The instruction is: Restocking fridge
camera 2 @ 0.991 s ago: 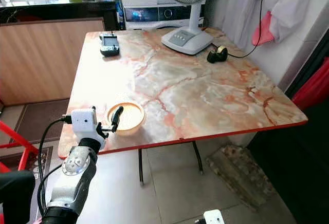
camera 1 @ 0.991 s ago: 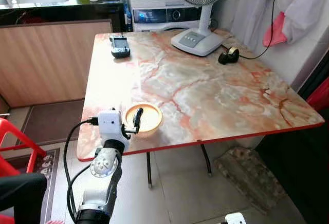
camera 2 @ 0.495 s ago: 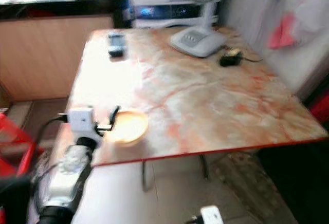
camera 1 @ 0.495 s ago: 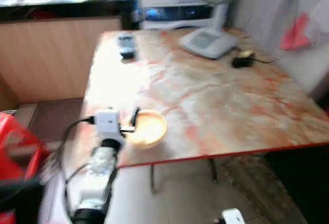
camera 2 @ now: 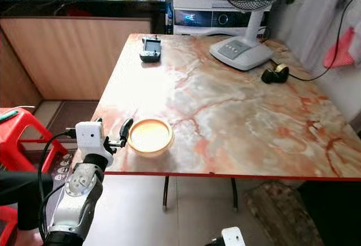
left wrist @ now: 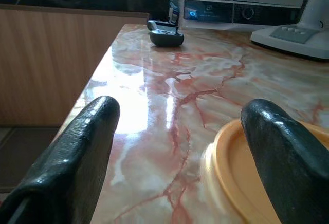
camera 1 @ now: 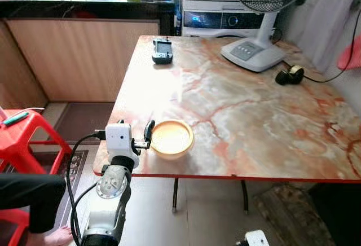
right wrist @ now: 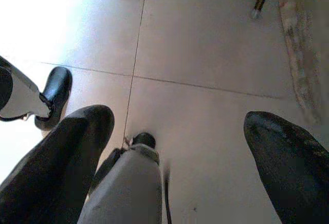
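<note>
A shallow orange bowl sits on the marble table near its front left corner. My left gripper is held level with the bowl at its left side, fingers open. In the left wrist view the bowl's rim lies just before one finger, while the other finger is over bare tabletop. My right gripper hangs open beside my body, pointing down at the tiled floor.
A fan base, a black handset and a black tape roll stand at the table's far side. A red stool and a person's leg are at my left. A wood-fronted counter lies beyond.
The whole picture has shifted right and sharpened after a blurred moment, so the camera moved. My left gripper stays open beside the bowl.
</note>
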{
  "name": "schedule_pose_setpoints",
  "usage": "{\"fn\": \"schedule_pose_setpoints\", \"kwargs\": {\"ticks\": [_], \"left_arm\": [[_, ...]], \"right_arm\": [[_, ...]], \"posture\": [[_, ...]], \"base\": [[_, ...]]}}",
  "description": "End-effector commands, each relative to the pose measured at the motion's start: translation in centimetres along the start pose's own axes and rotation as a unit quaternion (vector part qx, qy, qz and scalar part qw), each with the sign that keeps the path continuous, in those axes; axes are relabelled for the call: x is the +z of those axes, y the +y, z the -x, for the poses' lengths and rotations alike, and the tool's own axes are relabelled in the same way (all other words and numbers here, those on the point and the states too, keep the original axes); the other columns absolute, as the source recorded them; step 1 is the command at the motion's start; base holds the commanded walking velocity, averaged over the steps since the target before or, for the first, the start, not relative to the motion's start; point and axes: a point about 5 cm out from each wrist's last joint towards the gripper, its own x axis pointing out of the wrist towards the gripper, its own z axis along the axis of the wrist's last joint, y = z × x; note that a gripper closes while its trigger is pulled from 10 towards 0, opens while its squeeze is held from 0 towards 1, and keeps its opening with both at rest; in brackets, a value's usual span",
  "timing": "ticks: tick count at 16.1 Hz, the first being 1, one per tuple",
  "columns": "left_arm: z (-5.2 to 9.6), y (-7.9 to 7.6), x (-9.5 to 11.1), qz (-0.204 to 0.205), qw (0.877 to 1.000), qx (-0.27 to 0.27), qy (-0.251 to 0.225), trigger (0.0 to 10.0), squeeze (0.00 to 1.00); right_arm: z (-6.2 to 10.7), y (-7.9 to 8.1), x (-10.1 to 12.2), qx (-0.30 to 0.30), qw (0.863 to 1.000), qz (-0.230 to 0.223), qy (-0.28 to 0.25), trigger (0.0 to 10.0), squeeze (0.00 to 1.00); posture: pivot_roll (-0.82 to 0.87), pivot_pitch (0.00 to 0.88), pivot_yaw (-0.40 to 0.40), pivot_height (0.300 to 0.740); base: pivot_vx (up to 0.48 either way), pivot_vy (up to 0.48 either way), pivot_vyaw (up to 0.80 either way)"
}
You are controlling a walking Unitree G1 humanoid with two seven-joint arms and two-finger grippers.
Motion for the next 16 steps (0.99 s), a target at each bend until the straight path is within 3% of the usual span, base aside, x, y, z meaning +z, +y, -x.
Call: {"fn": "schedule_pose_setpoints", "kwargs": {"ticks": [1,5,6,9,11,13,16], "left_arm": [[0.1,0.1,0.4,0.004,1.0,0.006,-0.004,10.0,0.0],[0.0,0.8,-0.1,0.079,0.997,0.012,0.018,10.0,0.0],[-0.4,1.7,-0.1,0.103,0.994,0.012,0.023,10.0,0.0],[-1.0,2.9,0.1,0.121,0.992,-0.004,0.03,10.0,0.0],[-0.8,2.9,-0.6,0.122,0.99,-0.041,0.052,10.0,0.0],[-0.7,3.1,-1.0,0.15,0.985,-0.055,0.065,10.0,0.0],[-0.9,4.1,-0.9,0.144,0.985,-0.068,0.069,10.0,0.0]], "right_arm": [[0.1,-0.3,-0.4,-0.004,1.0,0.0,0.005,10.0,0.0],[0.1,-0.3,-0.3,-0.003,1.0,0.001,0.005,10.0,0.0],[0.1,-0.3,-0.3,-0.003,1.0,0.0,0.004,10.0,0.0],[0.1,-0.4,-0.3,-0.005,1.0,0.0,0.003,10.0,0.0],[0.1,-0.5,-0.2,-0.006,1.0,0.002,0.002,10.0,0.0],[0.2,-0.6,-0.2,-0.007,1.0,0.004,0.002,10.0,0.0],[0.2,-0.7,-0.1,-0.008,1.0,0.005,0.002,10.0,0.0]], "posture": [[0.11,0.0,-0.061,0.74],[0.11,0.0,-0.063,0.74],[0.11,0.0,-0.064,0.74],[0.11,0.0,-0.07,0.74],[0.11,0.0,-0.075,0.74],[0.11,0.0,-0.079,0.74],[0.1,0.0,-0.084,0.74]], "base": [[0.0,0.0,0.0],[0.0,0.0,0.0],[0.0,0.0,0.0],[0.0,0.0,0.0],[0.0,0.0,0.0],[0.0,0.0,0.0],[0.0,0.0,0.0]]}}
